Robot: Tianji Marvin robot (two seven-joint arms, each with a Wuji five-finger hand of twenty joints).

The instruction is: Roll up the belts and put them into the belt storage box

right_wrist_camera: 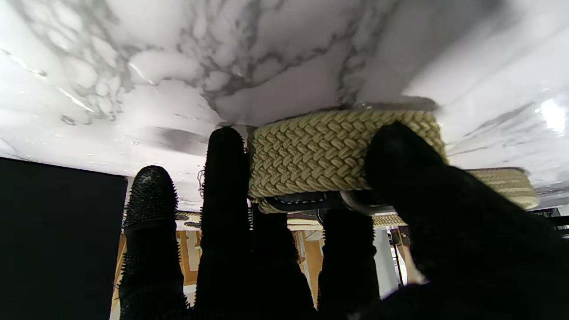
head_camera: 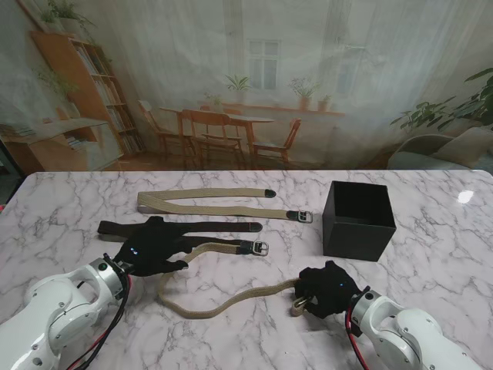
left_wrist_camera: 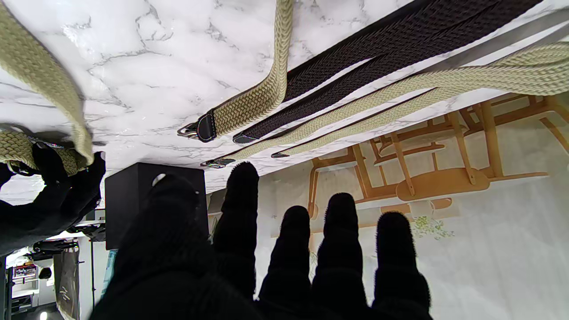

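My right robot hand [head_camera: 327, 288] is pinching the tan belt [head_camera: 223, 302], just starting its roll. My left robot hand [head_camera: 154, 245] is hovering spread; the box [head_camera: 358, 220] is holding nothing yet.

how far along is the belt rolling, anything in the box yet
Nothing shows inside the black storage box. In hand: the right hand grips the first turns of the nearest tan belt; the left hand lies open over the black belt. Left: all three, including the far tan belt.
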